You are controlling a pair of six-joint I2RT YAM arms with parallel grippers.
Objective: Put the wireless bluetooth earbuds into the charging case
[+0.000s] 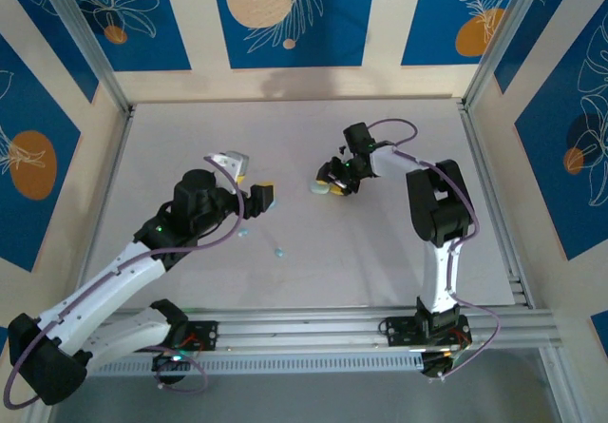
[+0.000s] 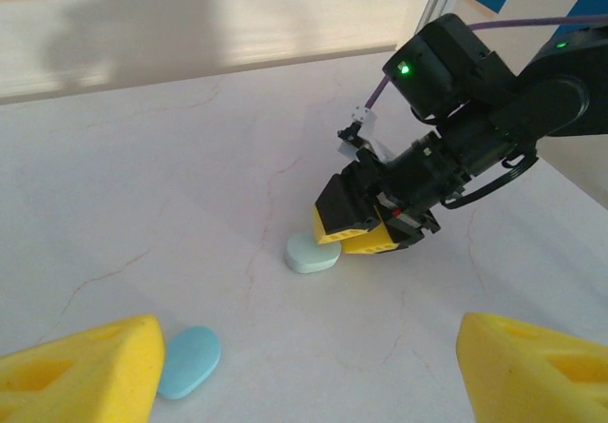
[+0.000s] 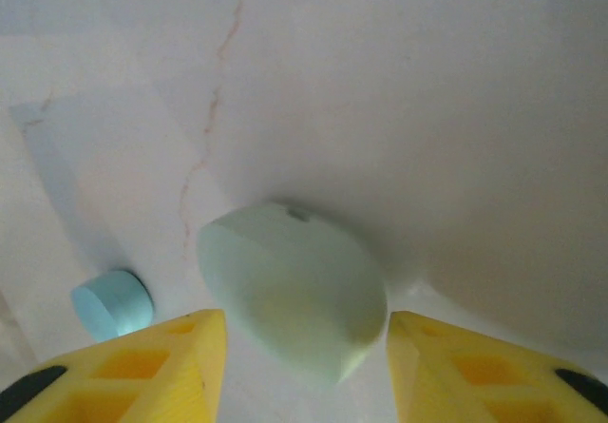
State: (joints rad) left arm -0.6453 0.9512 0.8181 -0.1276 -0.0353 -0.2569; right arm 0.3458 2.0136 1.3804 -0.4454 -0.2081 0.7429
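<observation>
We judge the case-grasping step in hand: our right claw (image 3: 304, 326) hangs released astride the mint charging case (image 3: 290, 285) on the counter (image 3: 446, 100), and next must clench.

Table: I see a pale marble-look top (image 1: 190, 138) with thin brownish veins across the middle of the overhead frame.
Walls: blue panels (image 1: 285, 14) with white leaf outlines and orange circles, cream strips between, along the top and sides.
Frame: silver metal posts (image 1: 85, 41) at the upper corners, a rail (image 1: 313, 328) along the bottom.
Light: even, with soft shadows.
</observation>
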